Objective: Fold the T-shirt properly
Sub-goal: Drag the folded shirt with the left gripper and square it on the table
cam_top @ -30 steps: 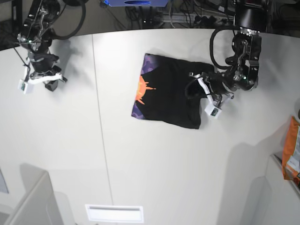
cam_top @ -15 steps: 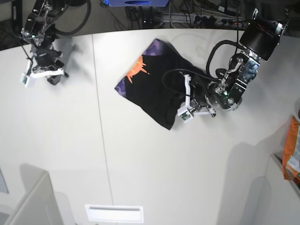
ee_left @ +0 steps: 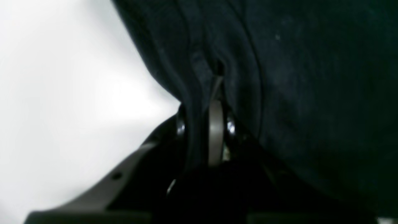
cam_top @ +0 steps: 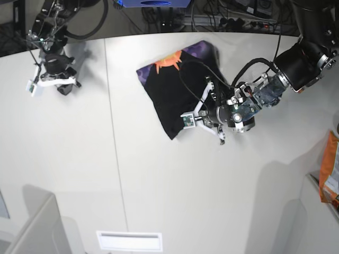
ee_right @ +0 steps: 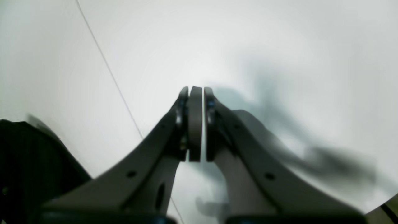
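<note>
While the left gripper (cam_top: 197, 117) was clamped on the T-shirt (cam_top: 180, 87), repositioning it, the right gripper (ee_right: 195, 93) sat closed; flattening should follow.

Base view: high overhead, looks down on whole white table (cam_top: 159, 180), both arms in frame. Left wrist view: mounted behind left claw (ee_left: 214, 93), very close, frame mostly filled by black T-shirt (ee_left: 311, 77); shares this cloth with base view. Right wrist view: behind right claw (ee_right: 195, 93), faces bare table, near surface.
</note>
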